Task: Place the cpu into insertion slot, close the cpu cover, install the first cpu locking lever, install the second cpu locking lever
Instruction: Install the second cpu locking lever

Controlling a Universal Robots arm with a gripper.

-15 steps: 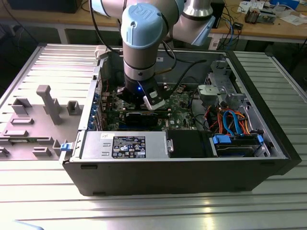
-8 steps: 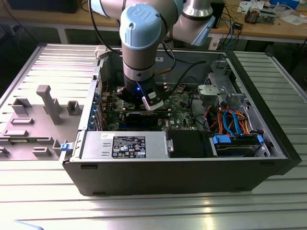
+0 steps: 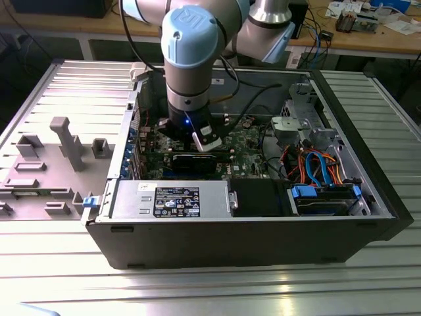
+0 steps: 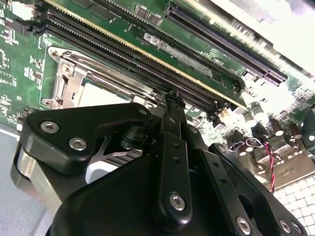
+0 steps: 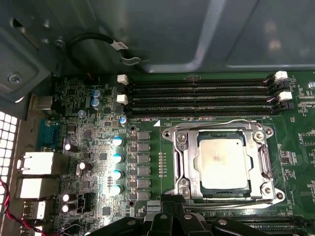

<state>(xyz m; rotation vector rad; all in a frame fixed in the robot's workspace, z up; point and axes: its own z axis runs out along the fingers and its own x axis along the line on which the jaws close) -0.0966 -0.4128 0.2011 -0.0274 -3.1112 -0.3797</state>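
Gripper [image 4: 170,98] sat low over the board [image 5: 147,162], just beside the slot [image 5: 179,147]; jaws were closed, nothing between them. Cpu [image 5: 220,156] lay in slot w/ cover [image 5: 263,160] down around it. Memory slots [image 5: 197,98] beyond.

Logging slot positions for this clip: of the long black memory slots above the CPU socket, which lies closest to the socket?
The lowest of the four slots, directly bordering the cpu cover; the others sit farther away.

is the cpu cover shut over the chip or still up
Shut: in the first wrist view the cpu cover lies flat around the cpu, whose silver top shows through its window.
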